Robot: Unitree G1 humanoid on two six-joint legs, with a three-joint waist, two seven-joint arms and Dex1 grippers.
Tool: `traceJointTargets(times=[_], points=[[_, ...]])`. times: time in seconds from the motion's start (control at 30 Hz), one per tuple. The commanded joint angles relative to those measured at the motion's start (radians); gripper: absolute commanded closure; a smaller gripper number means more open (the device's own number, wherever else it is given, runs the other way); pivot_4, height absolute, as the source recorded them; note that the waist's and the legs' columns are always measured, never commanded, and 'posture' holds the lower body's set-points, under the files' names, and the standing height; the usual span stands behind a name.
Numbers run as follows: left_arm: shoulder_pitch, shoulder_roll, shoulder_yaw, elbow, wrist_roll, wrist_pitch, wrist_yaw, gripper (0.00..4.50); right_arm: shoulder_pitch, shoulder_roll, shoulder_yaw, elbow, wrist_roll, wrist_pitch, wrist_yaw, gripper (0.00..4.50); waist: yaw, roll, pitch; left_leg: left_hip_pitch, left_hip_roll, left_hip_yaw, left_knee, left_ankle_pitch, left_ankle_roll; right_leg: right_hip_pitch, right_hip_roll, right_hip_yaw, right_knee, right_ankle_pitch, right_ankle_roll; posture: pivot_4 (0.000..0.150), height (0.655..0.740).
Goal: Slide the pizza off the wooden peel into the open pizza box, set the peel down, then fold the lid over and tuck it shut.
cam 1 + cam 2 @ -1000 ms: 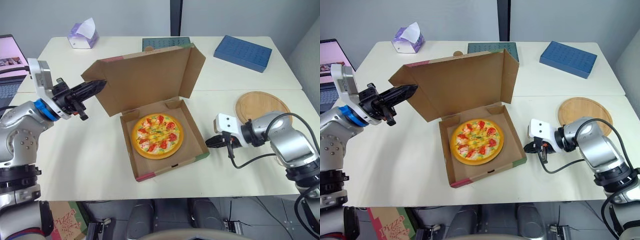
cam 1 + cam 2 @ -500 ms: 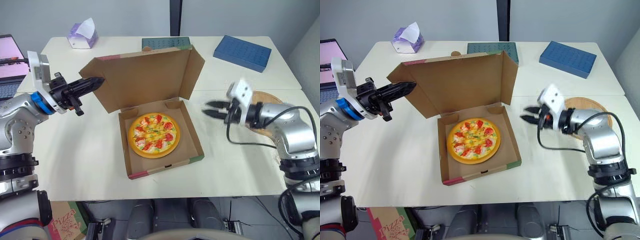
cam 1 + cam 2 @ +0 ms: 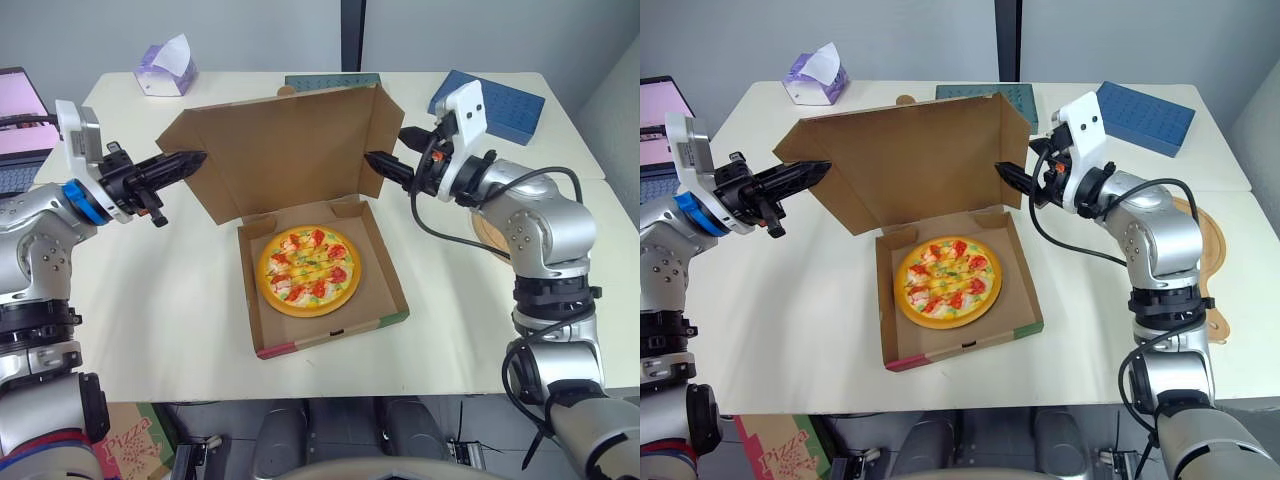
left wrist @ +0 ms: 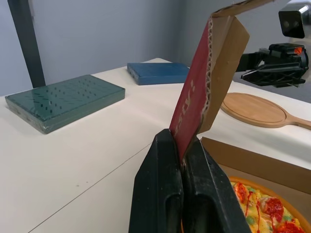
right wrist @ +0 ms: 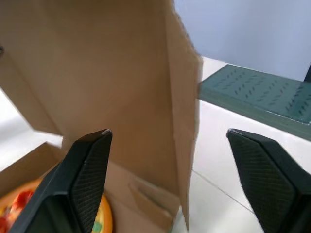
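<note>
The pizza lies in the open cardboard box at the table's middle. Its lid stands upright behind it. My left gripper is shut on the lid's left side flap, pinching the cardboard between both fingers. My right gripper is open at the lid's right edge; in the right wrist view its fingers stand wide apart with the right flap's edge between them, untouched. The round wooden peel lies flat on the table to the right, partly behind my right arm.
A tissue box sits at the far left corner, a green block behind the lid, a blue block at the far right. A laptop stands off the left edge.
My right gripper rose from the table by the box's front right corner to the lid's right edge and opened. The left gripper kept its hold on the left flap.
</note>
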Motion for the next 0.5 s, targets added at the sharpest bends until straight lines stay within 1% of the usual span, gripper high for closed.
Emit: traceJointTargets(times=[0.03,0.27,0.37,0.5], points=[[-0.023,0.002,0.017,-0.003,0.005,-0.011,0.000,4.50,-0.023,0.007,0.002,-0.001,0.003,-0.014,-0.030,1.78,-0.001,0.000,0.000,0.000,0.000,0.000,0.000,0.000,0.000,0.000,0.000,0.000,0.000,0.000,0.000,0.150,0.7400],[-0.020,-0.002,0.021,-0.024,-0.002,0.007,0.014,4.50,-0.022,0.008,0.019,0.002,-0.003,-0.031,-0.069,4.38,-0.004,0.000,0.000,0.000,0.000,0.000,0.000,0.000,0.000,0.000,0.000,0.000,0.001,0.000,0.000,0.150,0.7400],[-0.031,-0.012,0.011,-0.028,0.008,0.015,0.044,4.50,-0.017,0.001,0.015,-0.010,-0.007,-0.032,-0.088,4.44,-0.004,0.000,0.000,0.000,0.000,0.000,0.000,0.000,0.000,0.000,0.000,0.000,0.001,0.000,0.000,0.150,0.7400],[-0.092,-0.073,-0.042,-0.030,0.049,0.000,0.104,4.50,0.023,-0.051,0.004,-0.089,-0.013,-0.013,-0.103,4.44,0.010,0.000,0.000,0.000,0.000,-0.001,0.000,0.000,0.000,0.000,0.000,0.000,0.000,0.000,0.000,0.150,0.7400]])
